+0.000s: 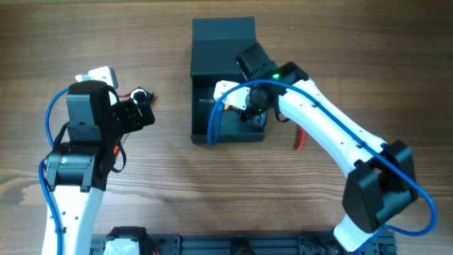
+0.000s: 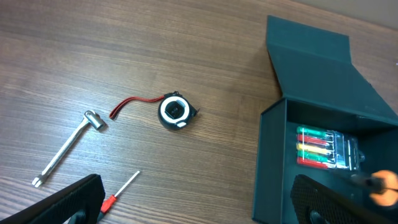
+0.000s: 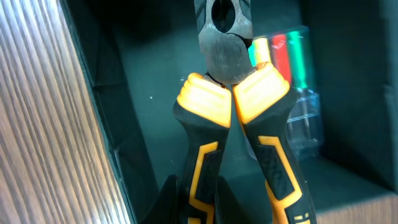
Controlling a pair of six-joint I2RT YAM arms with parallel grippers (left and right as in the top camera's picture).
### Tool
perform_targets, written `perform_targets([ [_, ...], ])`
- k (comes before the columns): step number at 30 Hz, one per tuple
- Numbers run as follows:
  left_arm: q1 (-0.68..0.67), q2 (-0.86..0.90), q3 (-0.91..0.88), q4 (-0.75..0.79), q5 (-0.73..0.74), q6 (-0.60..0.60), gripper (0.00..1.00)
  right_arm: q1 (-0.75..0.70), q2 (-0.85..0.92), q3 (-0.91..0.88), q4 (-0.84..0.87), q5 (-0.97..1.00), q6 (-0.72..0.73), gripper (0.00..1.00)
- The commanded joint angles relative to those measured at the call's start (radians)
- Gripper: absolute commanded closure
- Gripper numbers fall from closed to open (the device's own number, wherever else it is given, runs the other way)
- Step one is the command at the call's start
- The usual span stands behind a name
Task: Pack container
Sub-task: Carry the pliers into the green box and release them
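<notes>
From overhead, you had the container point(image 1: 225, 53) standing at the far middle of the table point(image 1: 368, 49), its lid point(image 1: 222, 30) folded back. Your right gripper point(image 1: 249, 112) was reaching down inside the box. Your left gripper point(image 1: 144, 113) hung over the table well to the left of it, near a tape measure point(image 1: 144, 93).

In the left wrist view, your left gripper's fingers point(image 2: 62, 202) stood wide apart at the bottom edge. Beyond them on the wood lay a small red-handled screwdriver point(image 2: 121, 191), a metal wrench point(image 2: 67, 149) and the tape measure with its red strap. The open container stood to the right, holding a clear pack of coloured screwdrivers point(image 2: 323, 148), with an orange pliers point(image 2: 382, 185) handle just beside it.

In the right wrist view, your right gripper appeared closed on the pliers' orange-and-black handles. The pliers' head pointed into the box, close to the pack.
</notes>
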Motion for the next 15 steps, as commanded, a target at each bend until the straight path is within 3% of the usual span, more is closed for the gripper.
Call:
perform_targets([
  [1,0.007,0.000,0.017,0.002,-0.005,0.016,0.00,0.026,0.052,0.008,0.014,0.010,-0.037,0.96],
  [14,0.007,0.000,0.017,0.002,-0.006,0.016,0.00,0.037,0.163,0.008,0.026,-0.019,-0.027,0.96],
  [15,0.007,0.000,0.017,0.002,-0.005,0.016,0.00,0.038,0.163,0.008,0.027,-0.017,-0.019,0.85],
])
